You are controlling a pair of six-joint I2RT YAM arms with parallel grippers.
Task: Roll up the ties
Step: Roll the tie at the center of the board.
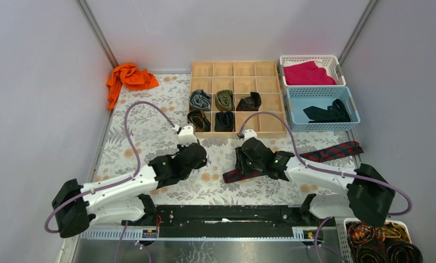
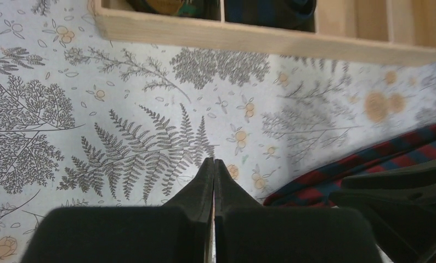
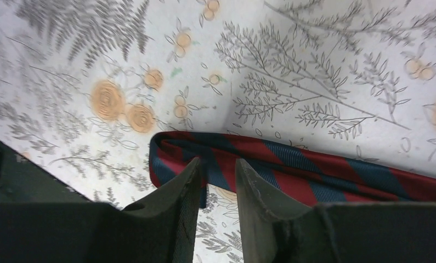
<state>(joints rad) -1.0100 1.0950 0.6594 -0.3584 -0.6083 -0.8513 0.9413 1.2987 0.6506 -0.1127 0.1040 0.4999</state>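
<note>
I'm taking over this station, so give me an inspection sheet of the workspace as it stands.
Surface: floral cover, lying flat.
Job's things: striped tie laid out, one end folded; five rolled ties in the wooden organizer; black tie in the blue basket; patterned coils in the near-right basket.
Clutter: orange cloth at the far-left corner; magenta cloth in the white basket.
Pincers: left pincer shut, empty, above the cover; right pincer jaws slightly apart at the striped tie's folded end.
Cables: purple cables loop above the cover; one arcs across the organizer's front.
Surroundings: plain walls; nothing else seen.
</note>
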